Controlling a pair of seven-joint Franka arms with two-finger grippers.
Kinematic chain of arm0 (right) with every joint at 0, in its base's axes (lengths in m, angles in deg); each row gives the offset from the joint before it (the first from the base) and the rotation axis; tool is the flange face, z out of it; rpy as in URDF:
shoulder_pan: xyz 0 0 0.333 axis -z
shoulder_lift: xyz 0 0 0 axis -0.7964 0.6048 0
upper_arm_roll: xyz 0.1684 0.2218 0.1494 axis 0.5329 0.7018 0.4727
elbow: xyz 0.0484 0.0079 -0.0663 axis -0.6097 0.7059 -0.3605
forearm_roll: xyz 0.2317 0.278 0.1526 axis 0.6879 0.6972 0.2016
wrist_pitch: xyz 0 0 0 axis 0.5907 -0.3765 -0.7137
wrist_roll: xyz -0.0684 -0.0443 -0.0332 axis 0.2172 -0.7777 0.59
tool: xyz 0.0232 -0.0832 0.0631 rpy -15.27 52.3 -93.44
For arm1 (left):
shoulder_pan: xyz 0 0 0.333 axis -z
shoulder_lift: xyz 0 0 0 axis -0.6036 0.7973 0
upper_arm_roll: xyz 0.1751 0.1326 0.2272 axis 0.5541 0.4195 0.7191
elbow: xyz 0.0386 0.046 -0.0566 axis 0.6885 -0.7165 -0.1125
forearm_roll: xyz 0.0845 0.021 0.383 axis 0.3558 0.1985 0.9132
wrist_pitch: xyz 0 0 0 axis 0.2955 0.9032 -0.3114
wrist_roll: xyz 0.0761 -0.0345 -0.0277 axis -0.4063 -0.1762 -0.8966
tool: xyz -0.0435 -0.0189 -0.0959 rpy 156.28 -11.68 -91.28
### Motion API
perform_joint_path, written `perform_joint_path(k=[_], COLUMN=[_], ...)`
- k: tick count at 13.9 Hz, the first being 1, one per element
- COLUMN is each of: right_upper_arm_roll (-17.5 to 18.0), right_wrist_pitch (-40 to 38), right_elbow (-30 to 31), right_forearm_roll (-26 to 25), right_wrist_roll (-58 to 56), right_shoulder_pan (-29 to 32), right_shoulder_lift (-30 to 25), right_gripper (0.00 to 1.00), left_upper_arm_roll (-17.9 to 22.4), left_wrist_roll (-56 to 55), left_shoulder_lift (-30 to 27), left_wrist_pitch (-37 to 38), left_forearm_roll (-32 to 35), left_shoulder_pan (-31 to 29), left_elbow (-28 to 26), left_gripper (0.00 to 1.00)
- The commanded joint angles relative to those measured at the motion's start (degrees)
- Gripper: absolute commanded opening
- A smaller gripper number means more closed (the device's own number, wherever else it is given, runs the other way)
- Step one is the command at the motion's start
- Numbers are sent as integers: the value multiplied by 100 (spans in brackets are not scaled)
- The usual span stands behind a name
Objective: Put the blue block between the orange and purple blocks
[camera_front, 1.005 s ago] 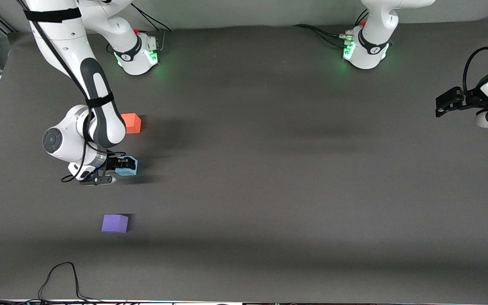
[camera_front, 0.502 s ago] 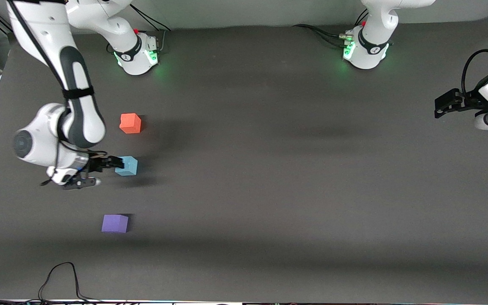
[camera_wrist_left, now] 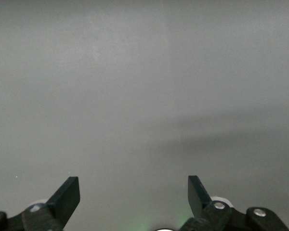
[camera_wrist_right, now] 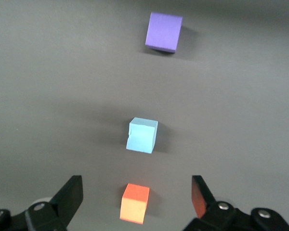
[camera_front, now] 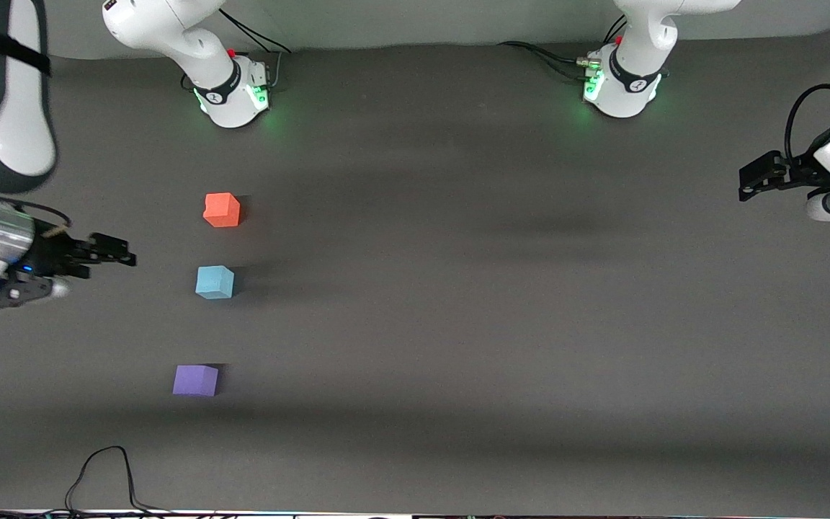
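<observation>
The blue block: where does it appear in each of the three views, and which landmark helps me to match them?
Front view: blue block on the table, between orange block and purple block.
Left wrist view: not in it.
Right wrist view: blue block mid-picture.
Shared landmark: the purple block.

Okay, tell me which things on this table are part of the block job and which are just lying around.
Part of the job:
- blue block, resting on the table between the other two
- orange block
- purple block
- right gripper, open, off to the side of the blocks

Just lying about:
- black cable at the table edge nearest the camera
- left gripper, open, waiting
</observation>
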Motion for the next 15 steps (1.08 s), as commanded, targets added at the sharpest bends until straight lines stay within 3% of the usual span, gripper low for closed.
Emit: perform_joint_path(k=[1, 5, 8, 11, 13, 15], right_upper_arm_roll=[-49, 143, 2159, 3480, 3660, 3660], right_wrist_pitch=[-676, -1441, -2223, -2278, -1946, -1271], right_elbow=[-850, -1527, -2204, -2127, -1629, -629], right_forearm_roll=[-273, -300, -614, -1038, -1029, -1029], right_wrist_roll=[273, 536, 1034, 1799, 1942, 1942], right_shoulder_pan=[-61, 201, 1903, 2591, 2664, 2664], right_shoulder_lift=[80, 70, 35, -166, -411, -972], right_gripper=[100, 100, 100, 100, 100, 100], left_upper_arm_roll=[-19, -19, -19, -19, -19, -19], left_wrist_roll=[-15, -23, -24, -24, -24, -24], left_shoulder_lift=[-9, -9, -9, -18, -18, -18], left_wrist_pitch=[123, 115, 115, 124, 124, 124], left_forearm_roll=[-74, -75, -75, -66, -75, -66], left_shoulder_pan=[-53, -44, -35, -26, -35, -35], left_elbow=[62, 71, 71, 62, 62, 62], left_gripper=[100, 100, 100, 100, 100, 100])
